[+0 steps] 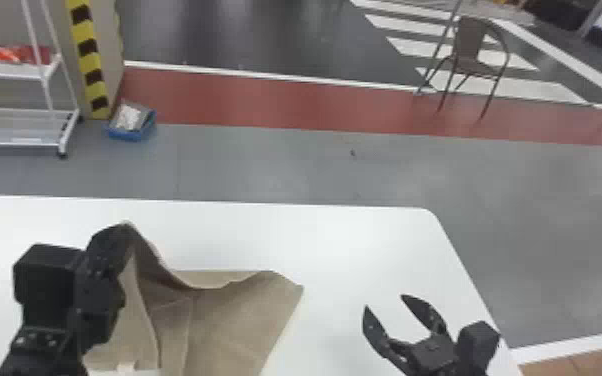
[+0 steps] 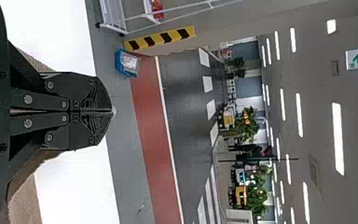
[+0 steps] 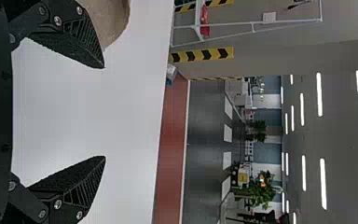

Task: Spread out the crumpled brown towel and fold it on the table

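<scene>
1. Towel (image 1: pixel 240 320), brown and creased, lies at lower left of the head view on the white table (image 1: pixel 355 240), one part raised.
2. Left gripper (image 1: pixel 123 228) pinches that raised part, fingers together.
3. Right gripper (image 1: pixel 385 301), lower right, has its fingers spread.

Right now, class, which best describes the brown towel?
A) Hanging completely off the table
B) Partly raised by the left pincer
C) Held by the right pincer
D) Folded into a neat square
B: the left pincer is shut on the towel, lifting one part while another lies on the table.
</scene>
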Tool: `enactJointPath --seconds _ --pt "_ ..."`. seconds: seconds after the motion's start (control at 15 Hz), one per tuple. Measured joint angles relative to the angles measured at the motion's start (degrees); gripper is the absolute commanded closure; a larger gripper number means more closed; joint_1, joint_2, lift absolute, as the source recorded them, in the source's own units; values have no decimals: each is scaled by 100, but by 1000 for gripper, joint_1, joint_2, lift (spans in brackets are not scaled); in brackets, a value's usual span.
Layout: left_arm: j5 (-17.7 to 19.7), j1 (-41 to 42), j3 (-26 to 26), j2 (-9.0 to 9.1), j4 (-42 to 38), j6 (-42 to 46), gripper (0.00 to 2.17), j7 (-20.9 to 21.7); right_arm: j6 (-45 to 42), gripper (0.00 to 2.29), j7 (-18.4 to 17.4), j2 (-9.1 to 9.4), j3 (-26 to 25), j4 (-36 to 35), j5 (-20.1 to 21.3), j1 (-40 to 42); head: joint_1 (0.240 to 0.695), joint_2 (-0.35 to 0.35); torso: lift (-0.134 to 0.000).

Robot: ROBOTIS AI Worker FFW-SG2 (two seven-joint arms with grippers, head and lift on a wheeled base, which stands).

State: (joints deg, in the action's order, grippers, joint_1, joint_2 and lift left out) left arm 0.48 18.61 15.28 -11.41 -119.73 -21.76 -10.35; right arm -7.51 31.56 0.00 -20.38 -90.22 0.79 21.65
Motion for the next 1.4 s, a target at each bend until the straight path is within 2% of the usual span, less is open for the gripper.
enactJointPath --seconds 0.13,0.2,0.27,0.33,0.4,0.6,0.93,1.2,1.4 --pt "3 -106 -13 -13 133 6 1710 17 189 218 -200 0 413 -55 262 10 695 -183 0" --pt "-6 -171 -27 -12 245 20 1487 23 288 218 -276 0 613 -98 371 22 695 -143 0" --pt "-24 -253 -35 -3 387 26 660 19 345 218 -327 0 758 -154 439 44 695 -123 0" --pt "-62 -395 -37 19 618 -8 56 1 387 218 -352 0 878 -227 484 72 695 -108 0" --pt "-124 -548 -36 42 869 -69 -2 -15 423 218 -356 0 929 -284 500 91 695 -94 0" --pt "-386 -832 -110 68 1532 -214 22 -169 459 218 -350 0 847 -359 478 126 695 -62 0" --pt "-371 88 -464 -24 847 -112 36 -86 359 218 -259 0 451 -365 261 161 695 -80 0" --pt "63 688 -493 -74 424 -205 46 234 243 218 -166 0 234 -295 94 181 695 -129 0" --pt "608 772 -388 -41 402 -239 215 247 165 218 -159 0 209 -239 69 182 695 -170 0"
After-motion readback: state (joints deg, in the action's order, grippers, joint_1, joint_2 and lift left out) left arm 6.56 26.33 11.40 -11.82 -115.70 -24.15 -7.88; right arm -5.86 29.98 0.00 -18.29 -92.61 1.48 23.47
